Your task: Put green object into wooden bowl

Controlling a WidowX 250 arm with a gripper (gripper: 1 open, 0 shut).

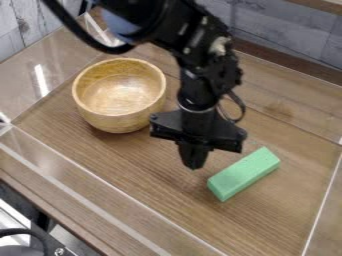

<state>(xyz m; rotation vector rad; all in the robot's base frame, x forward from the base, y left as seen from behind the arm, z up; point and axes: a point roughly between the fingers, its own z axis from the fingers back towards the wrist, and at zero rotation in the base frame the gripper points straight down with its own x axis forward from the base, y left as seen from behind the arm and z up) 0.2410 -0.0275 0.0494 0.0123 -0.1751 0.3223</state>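
A mint-green block, the green object, lies flat on the wooden table at the right, angled from lower left to upper right. The wooden bowl stands upright and hollow at the left. My black gripper points straight down between them, its fingers together and nothing in them. Its tip hovers just left of the block's near end, close to the table and apart from the block.
Clear acrylic walls fence the table on the front, left and right sides. The black arm reaches in from the top of the view, above the bowl's far side.
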